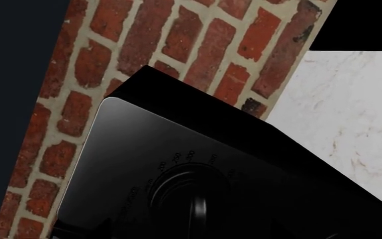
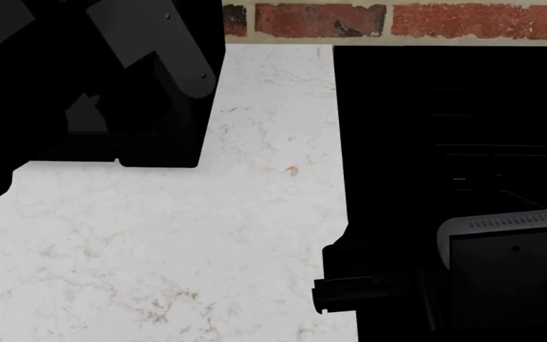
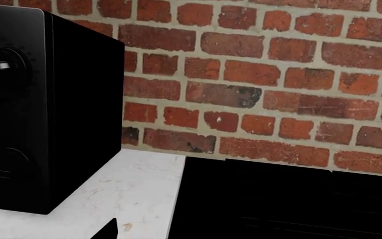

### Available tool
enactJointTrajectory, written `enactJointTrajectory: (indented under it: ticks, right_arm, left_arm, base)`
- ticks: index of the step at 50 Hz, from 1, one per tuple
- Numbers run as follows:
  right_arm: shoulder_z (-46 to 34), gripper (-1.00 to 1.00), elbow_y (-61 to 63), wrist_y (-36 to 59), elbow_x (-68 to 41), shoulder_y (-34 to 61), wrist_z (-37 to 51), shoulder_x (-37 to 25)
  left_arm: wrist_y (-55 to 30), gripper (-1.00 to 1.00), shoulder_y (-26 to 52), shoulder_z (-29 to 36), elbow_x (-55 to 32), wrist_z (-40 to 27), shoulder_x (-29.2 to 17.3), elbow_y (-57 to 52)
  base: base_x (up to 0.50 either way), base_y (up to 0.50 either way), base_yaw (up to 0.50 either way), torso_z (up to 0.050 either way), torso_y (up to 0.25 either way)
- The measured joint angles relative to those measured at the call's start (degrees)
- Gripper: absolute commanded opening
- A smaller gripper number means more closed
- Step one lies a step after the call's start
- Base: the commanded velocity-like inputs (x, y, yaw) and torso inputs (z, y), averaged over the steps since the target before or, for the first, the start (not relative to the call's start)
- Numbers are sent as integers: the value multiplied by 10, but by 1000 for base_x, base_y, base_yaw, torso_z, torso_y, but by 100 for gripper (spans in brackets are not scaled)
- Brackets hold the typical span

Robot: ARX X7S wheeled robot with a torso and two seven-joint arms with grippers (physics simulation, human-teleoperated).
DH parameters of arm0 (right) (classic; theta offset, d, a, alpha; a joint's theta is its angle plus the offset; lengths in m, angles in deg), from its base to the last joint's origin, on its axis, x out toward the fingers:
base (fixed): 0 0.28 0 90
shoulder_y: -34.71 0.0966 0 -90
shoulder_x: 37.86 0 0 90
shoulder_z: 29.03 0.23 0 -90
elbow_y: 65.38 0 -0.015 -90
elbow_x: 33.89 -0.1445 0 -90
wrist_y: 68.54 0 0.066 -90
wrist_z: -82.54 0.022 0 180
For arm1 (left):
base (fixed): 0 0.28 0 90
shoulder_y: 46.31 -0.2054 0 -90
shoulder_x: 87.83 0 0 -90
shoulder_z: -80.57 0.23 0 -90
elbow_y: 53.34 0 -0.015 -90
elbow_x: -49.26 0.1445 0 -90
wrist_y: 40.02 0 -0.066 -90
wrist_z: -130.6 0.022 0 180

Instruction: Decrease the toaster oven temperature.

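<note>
The toaster oven (image 2: 164, 121) is a black box at the back left of the white counter. It also shows in the right wrist view (image 3: 58, 109). In the left wrist view its glossy panel (image 1: 125, 149) fills the lower part of the frame, with a round black knob (image 1: 189, 199) ringed by small numbers. My left arm (image 2: 154, 46) reaches in front of the oven. Its gripper is lost in the black around the knob, so its jaws cannot be made out. My right gripper (image 2: 335, 285) hovers low at the counter's right side. One dark fingertip (image 3: 109, 230) shows, well off to the side.
A red brick wall (image 3: 257, 74) runs behind the counter. A large flat black range (image 2: 454, 128) lies to the right of the white marble counter (image 2: 159, 242). My right gripper shows at the lower right, over the range.
</note>
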Motion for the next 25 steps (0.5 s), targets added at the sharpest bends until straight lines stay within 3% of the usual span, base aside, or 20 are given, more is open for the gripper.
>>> enactJointTrajectory:
  ticks: [25]
  right_arm:
    - [-3, 100, -9, -12, -4, -3, 1, -5]
  left_arm:
    - [30, 100, 2, 7, 16, 16, 10, 44]
  base:
    - [0, 0, 0, 0, 0]
